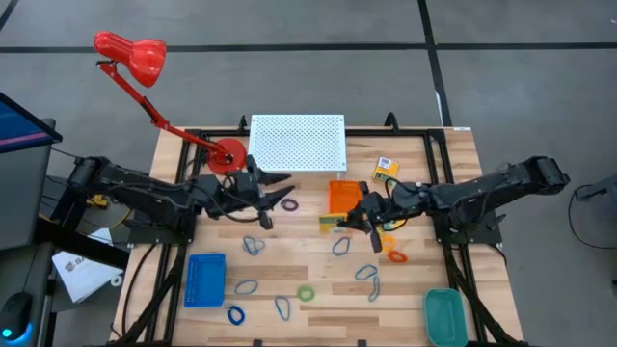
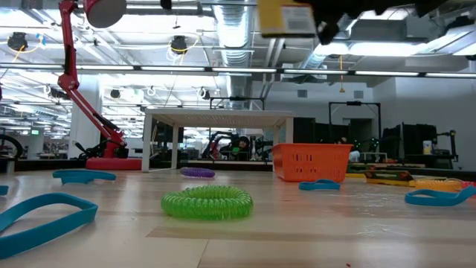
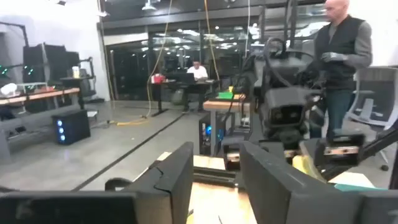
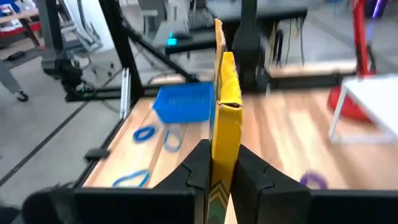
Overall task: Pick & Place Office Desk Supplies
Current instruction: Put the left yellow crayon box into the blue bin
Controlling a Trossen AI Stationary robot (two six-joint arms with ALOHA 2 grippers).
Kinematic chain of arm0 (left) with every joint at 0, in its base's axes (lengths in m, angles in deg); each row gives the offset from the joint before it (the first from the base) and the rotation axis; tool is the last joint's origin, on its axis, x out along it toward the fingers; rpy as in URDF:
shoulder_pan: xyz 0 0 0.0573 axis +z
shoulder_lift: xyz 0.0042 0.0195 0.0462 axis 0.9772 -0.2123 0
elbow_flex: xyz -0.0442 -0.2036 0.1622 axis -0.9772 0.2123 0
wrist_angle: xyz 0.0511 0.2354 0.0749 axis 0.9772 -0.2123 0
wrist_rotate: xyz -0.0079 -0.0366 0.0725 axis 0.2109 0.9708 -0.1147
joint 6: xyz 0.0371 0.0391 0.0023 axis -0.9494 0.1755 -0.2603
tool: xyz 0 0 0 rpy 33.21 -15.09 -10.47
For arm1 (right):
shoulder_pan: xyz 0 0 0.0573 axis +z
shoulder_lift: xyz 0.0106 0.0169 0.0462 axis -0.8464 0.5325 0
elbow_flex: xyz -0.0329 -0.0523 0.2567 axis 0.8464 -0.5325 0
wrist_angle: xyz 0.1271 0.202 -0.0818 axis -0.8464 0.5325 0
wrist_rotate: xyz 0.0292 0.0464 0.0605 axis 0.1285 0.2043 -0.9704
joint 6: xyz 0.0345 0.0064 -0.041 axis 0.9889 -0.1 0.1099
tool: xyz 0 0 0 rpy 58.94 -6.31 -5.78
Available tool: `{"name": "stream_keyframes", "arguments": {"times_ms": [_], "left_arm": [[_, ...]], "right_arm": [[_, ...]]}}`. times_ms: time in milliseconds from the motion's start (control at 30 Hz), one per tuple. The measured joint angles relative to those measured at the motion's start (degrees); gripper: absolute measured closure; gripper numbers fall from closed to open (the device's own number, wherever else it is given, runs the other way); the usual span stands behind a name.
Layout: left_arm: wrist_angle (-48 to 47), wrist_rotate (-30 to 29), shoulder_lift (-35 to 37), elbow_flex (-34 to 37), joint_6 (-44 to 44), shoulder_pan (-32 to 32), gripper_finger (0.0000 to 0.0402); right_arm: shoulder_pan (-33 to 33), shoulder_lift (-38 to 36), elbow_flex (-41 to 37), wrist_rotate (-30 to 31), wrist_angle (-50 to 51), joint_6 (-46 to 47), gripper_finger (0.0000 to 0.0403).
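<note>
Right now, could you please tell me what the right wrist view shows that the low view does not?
Only the right wrist view shows the right gripper with its jaws shut on the edge of a yellow box, plus the blue tray. Only the low view shows the green ring and orange tray. Both share the yellow box, the purple ring and the wooden table.

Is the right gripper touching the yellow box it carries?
Touching. The right wrist view shows the right gripper with both fingers pressed flat against the sides of the yellow box, no gap.
</note>
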Motion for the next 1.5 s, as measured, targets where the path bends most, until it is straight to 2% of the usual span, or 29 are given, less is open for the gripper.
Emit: {"name": "stream_keyframes", "arguments": {"times_ms": [100, 300, 567, 733, 967, 1233, 1500], "left_arm": [[-4.2, 0.0, 2.5, 0.8, 0.1, -0.1, 0.0259], [-4.4, -0.3, 7.0, 4.4, 1.3, -0.7, 0.0239], [-4.4, -3.1, 12.9, 7.9, 0.6, -1.5, 0.0222], [-4.6, -3.3, 13.5, 8.3, -1.6, -1.5, 0.0222], [-3.1, -3.3, 13.4, 8.3, -4.0, -1.3, 0.0219], [-2.5, -3.3, 13.4, 8.3, -6.2, -1.2, 0.0220], [-2.8, -3.3, 13.3, 8.3, -6.4, -1.2, 0.0220]], "right_arm": [[1.4, -3.2, 0.0, 0.1, 7.8, 4.5, 0.0376], [5.0, -9.3, -0.1, 0.2, 25.0, 19.1, 0.0369], [13.2, -11.3, -0.1, -0.1, 35.8, 41.4, 0.0374], [16.4, -8.4, -0.1, -2.7, 37.8, 54.1, 0.0368], [19.1, -3.3, 1.6, -6.5, 40.1, 67.3, 0.0371], [19.8, 2.9, 12.4, -12.1, 51.9, 78.3, 0.0370], [21.2, 9.6, 23.9, -13.7, 63.1, 86.7, 0.0370]]}}
